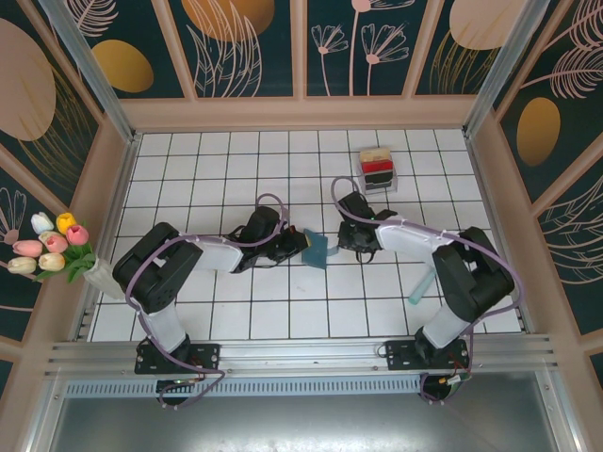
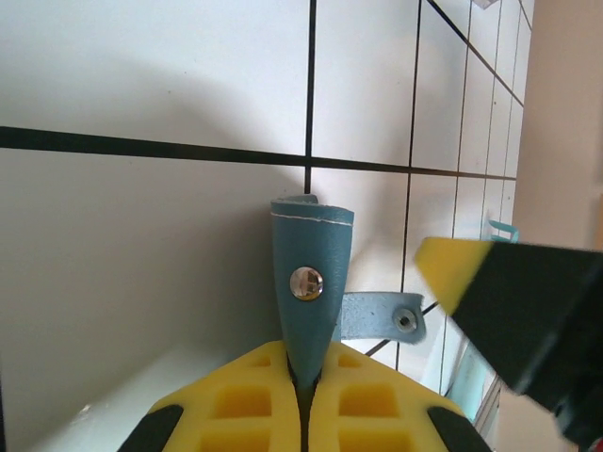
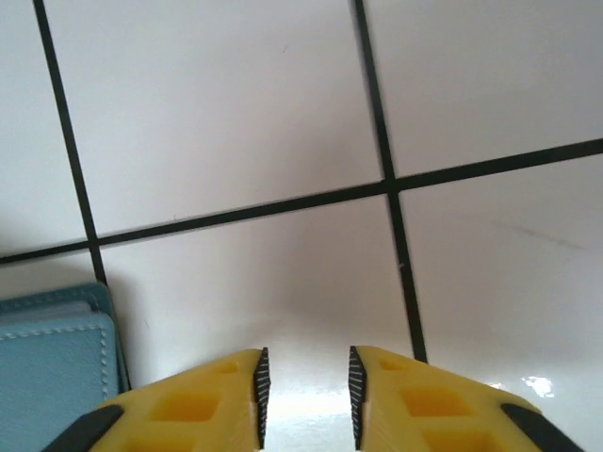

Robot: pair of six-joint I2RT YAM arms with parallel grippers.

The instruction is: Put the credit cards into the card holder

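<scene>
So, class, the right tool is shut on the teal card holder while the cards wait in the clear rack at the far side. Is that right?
Not quite: it is the left tool that is shut on the card holder, as the left wrist view shows. The right tool is open beside it. The cards do wait in the clear rack.

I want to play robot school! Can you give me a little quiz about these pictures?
1. True or false: the right gripper is holding a card.
2. Which one clamps the card holder? A) left gripper B) right gripper
3. Fill in the blank: the credit cards stand in a small clear ____.

Key: 1 false, it is open and has nothing in it. 2 A. 3 rack.
</scene>
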